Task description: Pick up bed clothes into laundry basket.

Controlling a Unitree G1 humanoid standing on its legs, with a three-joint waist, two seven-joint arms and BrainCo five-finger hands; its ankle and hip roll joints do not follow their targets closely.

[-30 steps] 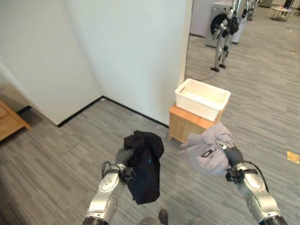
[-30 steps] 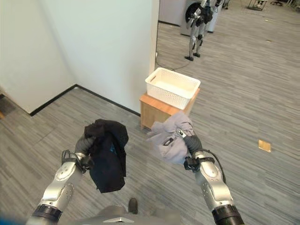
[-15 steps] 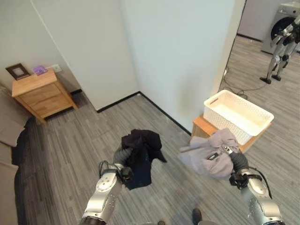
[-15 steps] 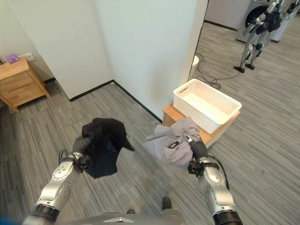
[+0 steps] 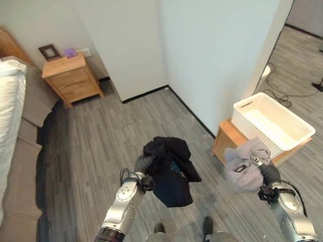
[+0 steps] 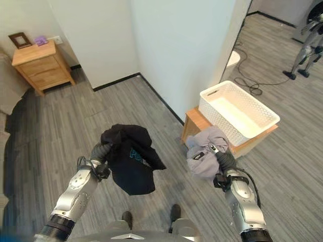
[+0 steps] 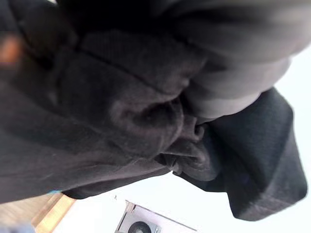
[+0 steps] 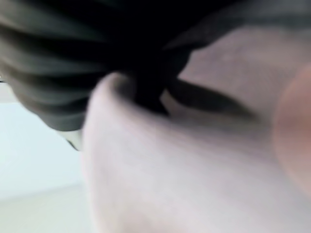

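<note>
A black garment (image 5: 169, 171) hangs bunched from my left hand (image 5: 143, 165), which is raised in front of me and shut on the cloth. A light grey garment (image 5: 243, 164) is bunched in my right hand (image 5: 266, 173), whose fingers curl over its top. The white laundry basket (image 5: 290, 135) stands on a low wooden stand (image 5: 225, 143) just beyond and right of the grey garment, against the white wall. In the left wrist view black cloth (image 7: 121, 111) folds round the fingers; in the right wrist view pale grey cloth (image 8: 170, 174) lies against the hand.
A white wall corner (image 5: 212, 60) juts out behind the basket. A wooden nightstand (image 5: 72, 79) with a small frame stands at the back left. A bed (image 5: 20, 151) with a white pillow runs along the left edge. Grey plank floor (image 5: 116, 126) lies between.
The camera has swung left, bringing the bed and nightstand into view and moving the basket to the right. Both hands keep their garments; the black one has swung inward.
</note>
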